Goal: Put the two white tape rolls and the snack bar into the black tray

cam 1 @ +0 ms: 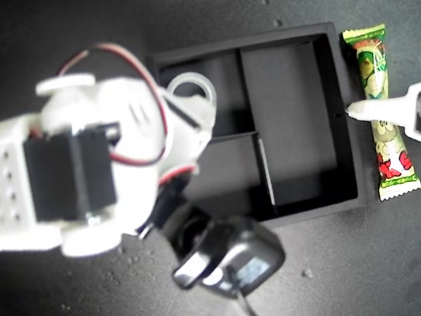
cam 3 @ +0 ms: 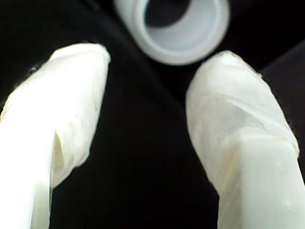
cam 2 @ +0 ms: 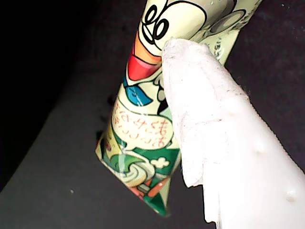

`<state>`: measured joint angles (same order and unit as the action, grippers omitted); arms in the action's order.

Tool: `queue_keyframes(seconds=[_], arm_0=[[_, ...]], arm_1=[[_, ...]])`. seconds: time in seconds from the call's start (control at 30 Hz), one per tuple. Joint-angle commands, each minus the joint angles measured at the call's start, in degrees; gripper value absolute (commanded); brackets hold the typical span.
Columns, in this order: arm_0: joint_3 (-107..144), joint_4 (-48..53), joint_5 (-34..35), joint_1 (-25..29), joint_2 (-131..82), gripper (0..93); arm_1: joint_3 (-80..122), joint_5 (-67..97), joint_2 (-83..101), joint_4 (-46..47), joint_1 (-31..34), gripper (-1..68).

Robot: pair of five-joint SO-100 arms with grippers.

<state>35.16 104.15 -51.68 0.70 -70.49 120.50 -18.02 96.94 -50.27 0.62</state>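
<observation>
My first gripper (cam 1: 359,110) has its white, tape-wrapped fingertip (cam 2: 200,109) pressed on the snack bar (cam 1: 380,113). Only one finger shows, so I can't tell if it's spread or closed. The bar lies flat on the dark mat just outside the black tray (cam 1: 339,117), along the wall at the exterior view's right. It's long and narrow, in a glossy green, white and red wrapper with cartoon figures, a speech bubble and crimped ends.

My second gripper (cam 3: 143,133) has its jaws spread wide with nothing between them, fingers (cam 3: 238,129) wrapped in wrinkly white tape. Just past them sits a white tape roll (cam 1: 190,90), a smooth ring with an open centre, in the small compartment at the tray's upper corner on the exterior view's left. The tray is matte black and square with raised walls.
</observation>
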Motion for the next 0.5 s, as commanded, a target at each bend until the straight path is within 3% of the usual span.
queue_keyframes(seconds=[0.0, 0.27, 0.47], arm_0=[[7.12, 0.97, -3.52, 2.11, -12.66, 13.2], [25.22, 0.35, -10.72, 6.86, -27.07, 13.2], [31.64, -0.88, -11.78, 8.61, -27.77, 13.3]], arm_1=[[1.14, -0.09, -1.14, 0.35, 0.35, 23.3], [0.26, -2.37, -0.44, -4.04, 1.85, 23.3], [-12.39, -0.79, 0.0, -11.43, 2.46, 24.6]])
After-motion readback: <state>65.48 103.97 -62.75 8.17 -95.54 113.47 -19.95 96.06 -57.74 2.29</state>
